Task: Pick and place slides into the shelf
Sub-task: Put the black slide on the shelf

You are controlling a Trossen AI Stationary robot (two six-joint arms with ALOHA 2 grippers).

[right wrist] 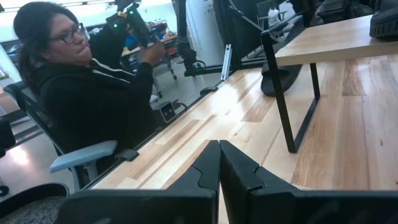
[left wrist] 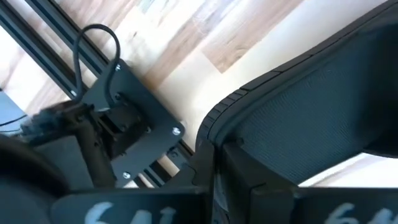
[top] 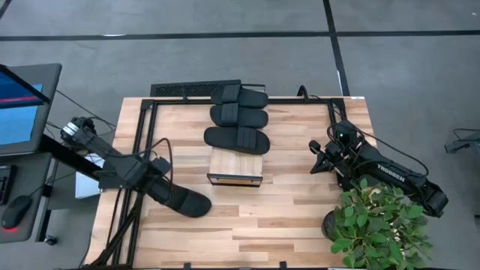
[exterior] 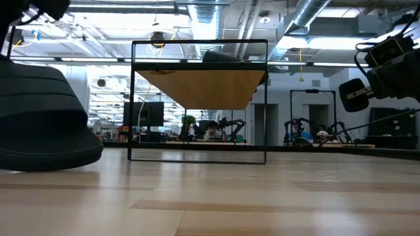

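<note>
The shelf point(top: 235, 166) stands mid-table, a light-wood top point(exterior: 200, 85) on a dark frame. Three black slides lie in a row from its top toward the far edge point(top: 237, 139) point(top: 238, 115) point(top: 240, 95). In the low view one slide point(exterior: 223, 57) rests on the shelf top. Left of the shelf, my left gripper point(top: 159, 182) points down, shut on a fourth slide point(top: 187, 201), which looms large in the low view point(exterior: 39, 118). My right gripper point(top: 319, 157) waits right of the shelf, level and shut point(right wrist: 219, 163), touching nothing. My left gripper pinches the slide at its end toward the table's left edge, by the sole's rim point(left wrist: 217, 134), one finger point(left wrist: 249, 168) lying against the footbed side. The fingers come from above, pointing down. The slide slants away toward the near right. Whether its low end rests on the table, I cannot tell.
A potted plant point(top: 379, 221) fills the near right corner beside my right arm. Black frame rails point(top: 142, 142) run along the table's left side and far edge. A person point(right wrist: 81, 81) sits beyond the table's near edge. A monitor point(top: 22, 105) stands off the table at left.
</note>
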